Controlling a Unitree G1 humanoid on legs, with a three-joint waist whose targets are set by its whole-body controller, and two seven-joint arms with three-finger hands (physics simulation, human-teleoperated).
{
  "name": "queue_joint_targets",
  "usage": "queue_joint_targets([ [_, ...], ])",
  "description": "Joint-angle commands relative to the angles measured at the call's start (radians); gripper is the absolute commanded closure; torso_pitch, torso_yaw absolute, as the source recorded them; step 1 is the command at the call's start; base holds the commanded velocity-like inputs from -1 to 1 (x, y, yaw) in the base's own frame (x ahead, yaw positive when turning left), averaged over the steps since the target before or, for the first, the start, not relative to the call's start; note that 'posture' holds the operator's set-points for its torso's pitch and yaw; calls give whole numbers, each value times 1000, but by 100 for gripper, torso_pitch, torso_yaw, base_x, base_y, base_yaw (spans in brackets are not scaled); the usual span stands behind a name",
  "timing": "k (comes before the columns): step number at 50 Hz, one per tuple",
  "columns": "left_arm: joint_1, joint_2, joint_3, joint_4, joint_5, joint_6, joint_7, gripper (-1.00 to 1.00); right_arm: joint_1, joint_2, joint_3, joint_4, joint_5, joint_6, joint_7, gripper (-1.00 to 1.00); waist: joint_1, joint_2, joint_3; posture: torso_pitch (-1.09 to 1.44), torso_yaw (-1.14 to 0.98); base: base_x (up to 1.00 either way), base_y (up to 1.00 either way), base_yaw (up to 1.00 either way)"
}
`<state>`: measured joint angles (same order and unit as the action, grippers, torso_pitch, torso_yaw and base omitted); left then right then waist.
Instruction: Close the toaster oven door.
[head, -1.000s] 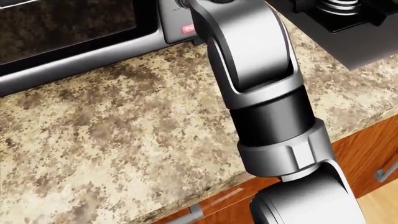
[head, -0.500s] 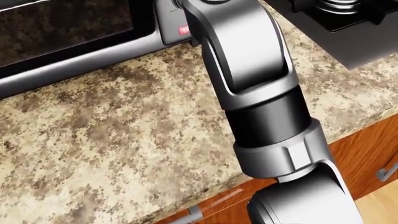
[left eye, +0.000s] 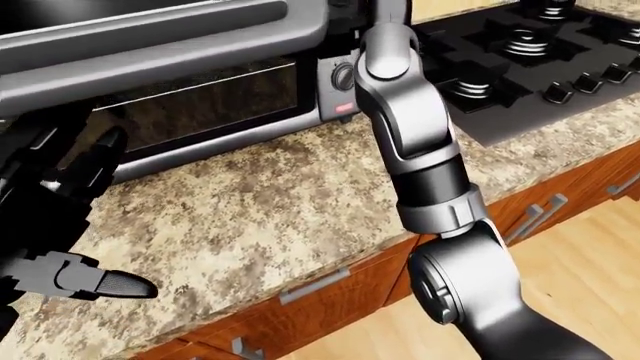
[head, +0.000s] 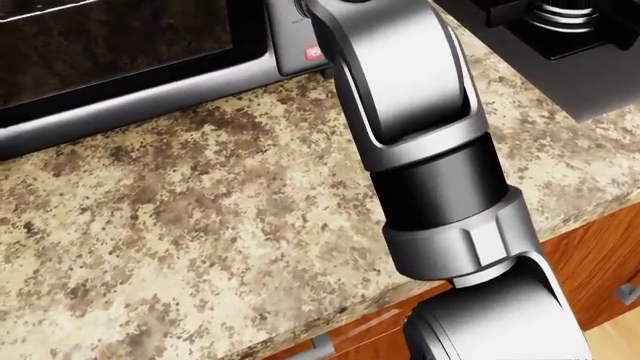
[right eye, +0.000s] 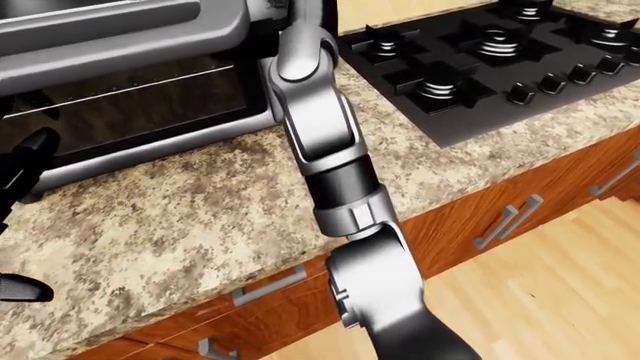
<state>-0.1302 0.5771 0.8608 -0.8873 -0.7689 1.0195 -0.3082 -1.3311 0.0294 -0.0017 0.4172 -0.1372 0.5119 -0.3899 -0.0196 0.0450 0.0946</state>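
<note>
My right arm (left eye: 420, 150) reaches up over the counter (left eye: 250, 217) to the toaster oven (left eye: 200, 105), my right robot hand hidden above, so I cannot tell its grip. My left robot hand (left eye: 60, 217) hangs spread, just below the toaster oven door (left eye: 150, 37).

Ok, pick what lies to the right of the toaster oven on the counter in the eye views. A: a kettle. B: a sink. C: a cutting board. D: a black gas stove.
D: a black gas stove with burners and knobs sits in the counter right of the toaster oven.
</note>
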Motion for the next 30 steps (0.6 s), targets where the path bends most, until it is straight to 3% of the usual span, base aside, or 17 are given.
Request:
queue_joint_targets([
  [1, -28, 30, 25, -5, 16, -60, 15, -100, -78, -11, -1, -73, -11, -86, 2, -100, 4, 7, -41, 0, 0, 0, 0, 0],
  [6, -90, 81, -17, 59, 31, -78, 39, -100, -76, -21, -8, -54, -27, -91, -36, -100, 5, 6, -43, 0, 0, 0, 0, 0],
  [15, -142, 109, -82, 137, 76, -118, 52, -100, -58, -27, -7, -59, -48, -91, -71, -100, 11, 3, -46, 0, 0, 0, 0, 0],
  [30, -187, 138, -116, 191, 89, -134, 67, -100, -73, -50, -21, -35, -45, -111, -119, -100, 16, 5, -48, 0, 0, 0, 0, 0],
])
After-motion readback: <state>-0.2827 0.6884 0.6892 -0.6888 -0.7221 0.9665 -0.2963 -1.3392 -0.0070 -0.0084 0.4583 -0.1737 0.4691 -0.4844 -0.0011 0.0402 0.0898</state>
